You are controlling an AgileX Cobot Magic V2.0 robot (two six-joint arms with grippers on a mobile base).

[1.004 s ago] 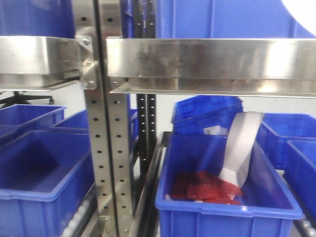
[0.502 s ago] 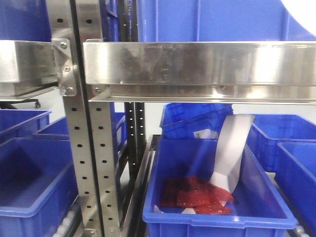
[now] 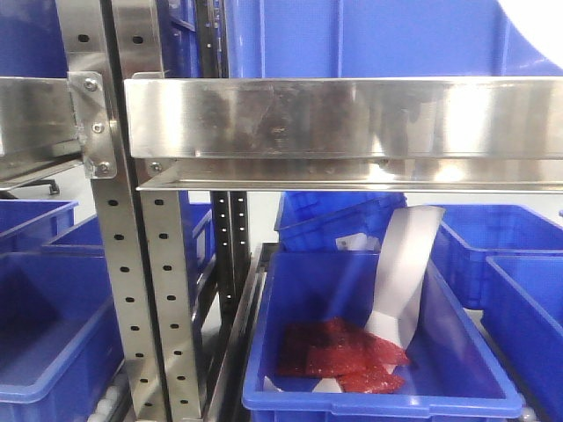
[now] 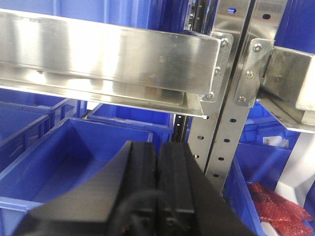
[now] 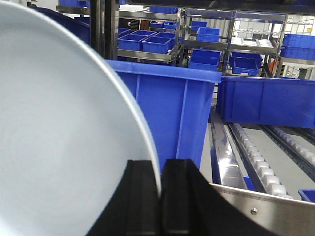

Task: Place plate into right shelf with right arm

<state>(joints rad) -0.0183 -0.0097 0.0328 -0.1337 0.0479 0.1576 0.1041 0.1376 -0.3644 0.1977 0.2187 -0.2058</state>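
Note:
The plate (image 5: 59, 137), glossy white with a pale-blue tint, fills the left of the right wrist view. My right gripper (image 5: 160, 169) is shut on its rim, with the plate held on edge. A white curved sliver of the plate (image 3: 544, 16) also shows in the front view's top right corner. The right shelf (image 3: 343, 114) is a steel rack with a wide horizontal rail; its rail (image 5: 268, 206) lies just below and right of the right gripper. My left gripper (image 4: 157, 150) is shut with nothing in it, low in front of the shelf's upright (image 4: 224, 128).
A tall blue bin (image 5: 167, 113) stands on the shelf level straight behind the plate, with roller tracks (image 5: 256, 157) to its right. Below the rail, a blue bin (image 3: 378, 387) holds red packets (image 3: 339, 356) and a bent white sheet (image 3: 400, 272). More blue bins flank it.
In the front view the shelf upright, rail and lower bin have slid left across the frame, so the view has shifted right along the rack.

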